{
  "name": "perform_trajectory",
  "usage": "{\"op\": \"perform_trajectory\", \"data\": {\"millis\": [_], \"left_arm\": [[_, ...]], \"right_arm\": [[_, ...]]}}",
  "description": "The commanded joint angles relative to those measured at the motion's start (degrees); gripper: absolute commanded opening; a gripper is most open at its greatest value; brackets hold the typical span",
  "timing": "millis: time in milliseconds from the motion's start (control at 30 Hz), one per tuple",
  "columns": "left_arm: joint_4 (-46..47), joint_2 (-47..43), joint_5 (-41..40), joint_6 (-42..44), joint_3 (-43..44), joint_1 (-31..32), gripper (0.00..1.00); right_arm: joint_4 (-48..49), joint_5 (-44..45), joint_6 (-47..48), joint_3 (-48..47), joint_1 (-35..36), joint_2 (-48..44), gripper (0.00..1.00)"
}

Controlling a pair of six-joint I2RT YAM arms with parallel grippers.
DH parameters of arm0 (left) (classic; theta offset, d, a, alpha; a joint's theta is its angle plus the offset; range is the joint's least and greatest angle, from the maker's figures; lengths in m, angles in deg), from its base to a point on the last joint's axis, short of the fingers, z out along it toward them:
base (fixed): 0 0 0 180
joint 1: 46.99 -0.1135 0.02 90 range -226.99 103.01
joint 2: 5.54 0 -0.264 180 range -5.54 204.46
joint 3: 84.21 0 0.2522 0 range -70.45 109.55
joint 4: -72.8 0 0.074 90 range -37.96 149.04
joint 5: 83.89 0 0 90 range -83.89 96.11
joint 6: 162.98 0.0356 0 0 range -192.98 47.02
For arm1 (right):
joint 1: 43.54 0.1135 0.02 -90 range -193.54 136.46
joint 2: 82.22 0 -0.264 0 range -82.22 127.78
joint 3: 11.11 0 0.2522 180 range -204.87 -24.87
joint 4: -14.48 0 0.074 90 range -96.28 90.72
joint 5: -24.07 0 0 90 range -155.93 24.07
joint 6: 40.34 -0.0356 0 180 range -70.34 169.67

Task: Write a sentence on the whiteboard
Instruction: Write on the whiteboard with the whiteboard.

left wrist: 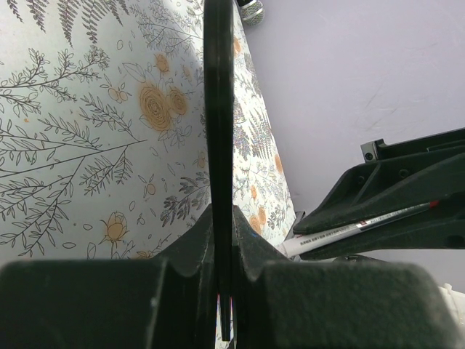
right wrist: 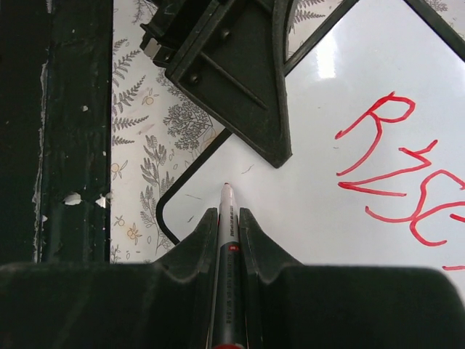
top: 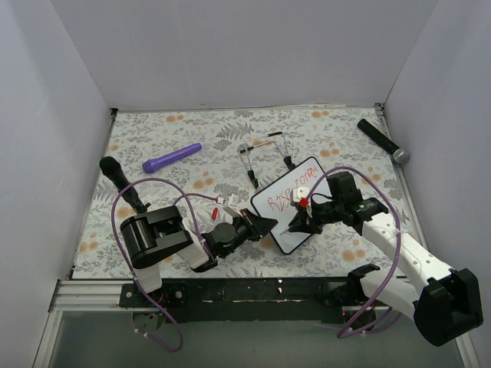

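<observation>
The whiteboard (top: 307, 178) is held tilted above the floral table, and the black strip running up the left wrist view is its rim (left wrist: 219, 109) seen edge-on. My left gripper (top: 265, 225) (left wrist: 220, 218) is shut on the whiteboard's near-left edge. The sentence (top: 288, 198) (right wrist: 392, 167) is in red letters slanting across the board; "Rise" is readable. My right gripper (top: 299, 224) (right wrist: 227, 218) is shut on a slim marker (right wrist: 228, 247). Its red tip sits at the blank lower-left part of the whiteboard (right wrist: 312, 211), below the writing.
A purple pen (top: 172, 158) lies at the back left and a black cylinder (top: 383, 140) at the back right. A silver wire stand (top: 265, 153) sits behind the board. A small red piece (top: 215, 212) lies beside the left arm. White walls close in three sides.
</observation>
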Motion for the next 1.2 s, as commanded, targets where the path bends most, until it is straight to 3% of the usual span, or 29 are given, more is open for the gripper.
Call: {"op": "perform_trajectory", "data": {"millis": [0, 500, 1167], "left_arm": [[12.53, 0.0, -0.49, 1.22, 1.15, -0.25, 0.0], [12.53, 0.0, -0.14, 1.57, 1.07, -0.33, 0.0], [12.1, 0.18, 0.39, 1.57, 1.77, -0.33, 0.0]], "right_arm": [[3.09, 2.49, -1.92, 0.12, 0.47, 0.27, 0.01], [8.1, 9.44, -7.64, 0.03, 0.38, -0.52, 0.01], [5.47, 2.41, -4.83, 0.03, 0.47, 0.01, 0.01]]}}
